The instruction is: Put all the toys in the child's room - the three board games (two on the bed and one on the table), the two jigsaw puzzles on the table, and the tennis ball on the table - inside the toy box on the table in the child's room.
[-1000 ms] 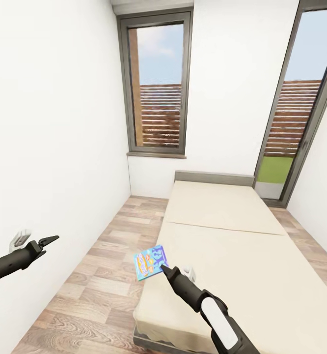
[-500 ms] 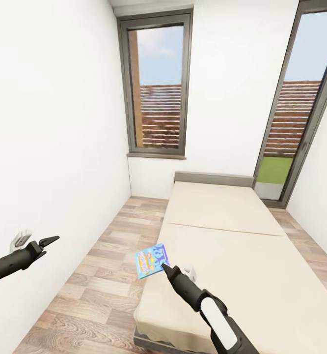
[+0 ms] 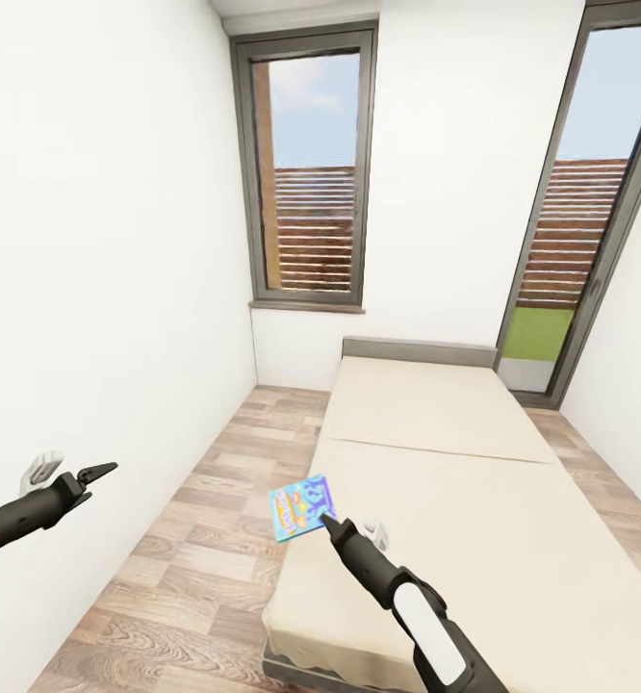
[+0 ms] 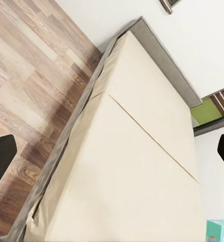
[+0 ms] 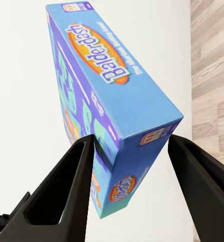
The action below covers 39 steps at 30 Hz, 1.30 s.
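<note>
A blue board game (image 3: pixel 301 507) with orange-yellow cover art hangs in the air over the near left edge of the bed (image 3: pixel 455 481). My right gripper (image 3: pixel 332 523) is shut on its lower corner. In the right wrist view the board game (image 5: pixel 107 111) stands on edge between the two black fingers (image 5: pixel 66 191), with the right gripper (image 5: pixel 132 138) closed around it. My left gripper (image 3: pixel 68 470) hovers open and holds nothing, low at the left near the white wall. The left gripper (image 4: pixel 114 154) has its fingers spread wide to the left of the bed (image 4: pixel 132 166). The toy box and table are out of view.
The beige mattress has a low grey headboard (image 3: pixel 419 348) at its far end. A strip of wood-plank floor (image 3: pixel 205 539) runs between the bed and the left wall. Two tall windows (image 3: pixel 309 164) with brown slats stand behind the bed.
The right gripper and the board game have risen slightly and shifted a little to the right. The left arm has stayed put.
</note>
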Available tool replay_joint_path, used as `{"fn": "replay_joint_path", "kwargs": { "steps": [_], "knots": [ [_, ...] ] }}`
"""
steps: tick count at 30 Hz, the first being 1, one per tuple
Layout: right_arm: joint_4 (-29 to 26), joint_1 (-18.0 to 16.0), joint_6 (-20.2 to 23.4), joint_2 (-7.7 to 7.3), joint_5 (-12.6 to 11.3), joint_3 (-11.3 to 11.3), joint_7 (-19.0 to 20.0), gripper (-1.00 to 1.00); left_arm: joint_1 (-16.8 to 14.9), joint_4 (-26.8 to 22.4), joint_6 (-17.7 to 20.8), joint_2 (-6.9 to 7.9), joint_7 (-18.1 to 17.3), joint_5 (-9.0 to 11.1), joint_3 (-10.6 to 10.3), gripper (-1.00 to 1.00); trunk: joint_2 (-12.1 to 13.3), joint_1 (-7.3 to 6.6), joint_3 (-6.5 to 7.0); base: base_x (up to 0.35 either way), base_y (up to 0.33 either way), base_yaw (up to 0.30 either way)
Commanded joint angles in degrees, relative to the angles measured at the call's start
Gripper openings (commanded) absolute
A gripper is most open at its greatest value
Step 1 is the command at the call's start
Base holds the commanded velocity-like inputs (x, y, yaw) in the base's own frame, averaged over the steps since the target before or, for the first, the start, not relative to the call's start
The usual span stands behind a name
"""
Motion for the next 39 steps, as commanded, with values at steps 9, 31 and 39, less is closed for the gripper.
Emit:
{"fn": "replay_joint_path", "kwargs": {
  "steps": [9, 31, 39],
  "knots": [
    [0.0, 0.0, 0.2, -0.1, -0.5, -0.2, 0.3, -1.0, 0.8, 1.1, -1.6, 0.23, 0.3, -1.2, -2.9, 1.0, 3.5, -1.97, 1.52, 0.0, 0.0, 0.0],
    [0.2, -0.1, 0.0, 0.18, -0.4, 0.1, 0.1, -1.0, 1.6, 3.0, -5.5, 0.63, 0.2, -1.9, -3.3, 1.0, 12.4, -6.8, 5.47, 0.0, 0.0, 0.0],
    [0.3, -0.1, 0.0, 0.26, -0.4, 0.2, 0.1, -1.0, 1.6, 3.0, -5.5, 0.64, -0.3, -1.9, -3.4, 1.0, 13.6, -7.46, 6.35, 0.0, 0.0, -0.146]
  ]
}}
